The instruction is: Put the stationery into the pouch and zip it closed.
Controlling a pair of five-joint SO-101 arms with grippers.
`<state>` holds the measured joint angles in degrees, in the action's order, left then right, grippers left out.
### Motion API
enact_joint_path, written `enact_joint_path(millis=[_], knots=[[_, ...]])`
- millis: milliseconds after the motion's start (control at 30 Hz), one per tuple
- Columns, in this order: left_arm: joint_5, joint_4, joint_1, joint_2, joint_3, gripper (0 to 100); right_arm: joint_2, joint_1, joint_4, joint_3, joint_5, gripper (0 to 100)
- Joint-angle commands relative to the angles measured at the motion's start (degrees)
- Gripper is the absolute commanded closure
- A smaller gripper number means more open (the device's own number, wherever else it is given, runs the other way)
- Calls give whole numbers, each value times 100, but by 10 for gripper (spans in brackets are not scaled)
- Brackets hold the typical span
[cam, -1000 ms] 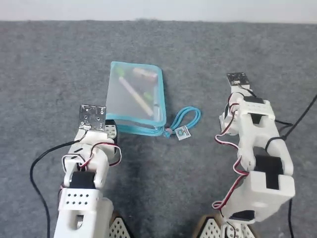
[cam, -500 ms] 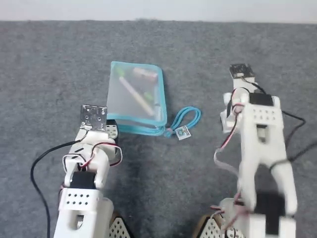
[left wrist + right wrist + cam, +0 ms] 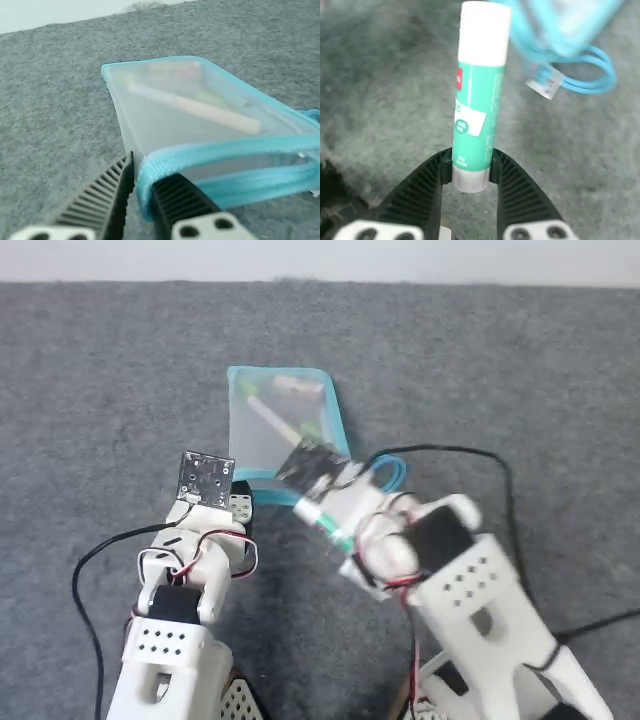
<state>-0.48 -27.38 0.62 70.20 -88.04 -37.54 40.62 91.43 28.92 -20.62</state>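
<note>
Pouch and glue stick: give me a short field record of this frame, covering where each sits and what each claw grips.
pouch: translucent, teal-trimmed, near edge raised off the grey mat
contents: a long pale pen, smaller items
left claw: shut on the pouch's near edge
glue stick: green and white, tip near the pouch's corner
right claw: shut on the glue stick's base
cord: blue loop with a tag, beside the pouch
</note>
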Motion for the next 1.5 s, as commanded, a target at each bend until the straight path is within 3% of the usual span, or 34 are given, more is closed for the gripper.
enact_joint_path(millis=[0,300,533,767,900,1167,1467], knots=[[-44,18,53,26,435,988,426,127,-391,53,0,991],[-70,18,79,26,435,988,1780,110,-1156,-492,580,991],[-88,18,246,26,391,988,2923,-444,-1042,-1908,809,991],[-343,18,615,26,259,988,4365,-312,-479,-3736,870,990],[-352,18,615,26,233,988,5033,-312,-356,-4738,1345,987],[-360,18,580,26,233,988,5613,-303,-268,-5415,1407,705],[-352,26,510,35,251,988,4374,-330,321,-5354,1213,694]])
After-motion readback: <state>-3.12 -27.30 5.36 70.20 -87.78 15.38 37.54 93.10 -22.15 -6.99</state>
